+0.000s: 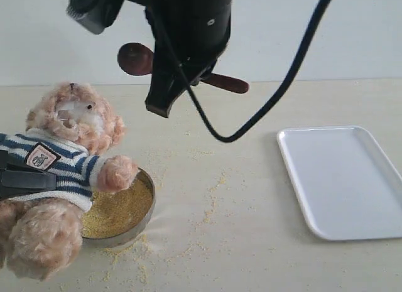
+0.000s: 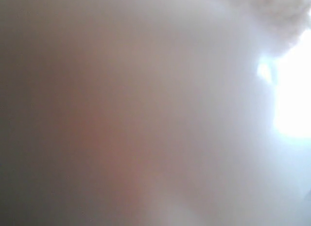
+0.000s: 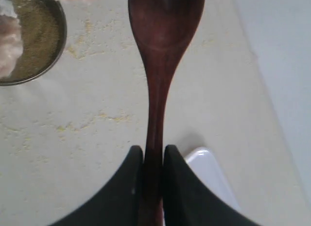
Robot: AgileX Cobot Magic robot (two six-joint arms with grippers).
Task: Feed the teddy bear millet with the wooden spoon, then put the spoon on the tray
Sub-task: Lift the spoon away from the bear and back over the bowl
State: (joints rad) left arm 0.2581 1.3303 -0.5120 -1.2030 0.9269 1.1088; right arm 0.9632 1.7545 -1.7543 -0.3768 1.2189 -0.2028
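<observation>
Above the table [image 1: 251,198], wooden spoon [image 3: 165,22] in right gripper [image 3: 153,155]

The teddy bear [image 1: 75,125] has tan-pink fur, a pale muzzle and a navy-and-white striped shirt with a small pale badge. The millet [image 1: 119,210] is golden yellow in a silvery bowl [image 1: 139,227], with grains speckling the cream surface [image 1: 251,242]. The wooden spoon [image 3: 163,36] is dark reddish-brown, the right claw [image 3: 153,153] black, the tray [image 1: 345,179] plain white.

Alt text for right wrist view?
The right tool grips the wooden spoon by its handle, held over a table strewn with millet. A metal bowl of millet and a corner of the white tray are in frame.
</observation>
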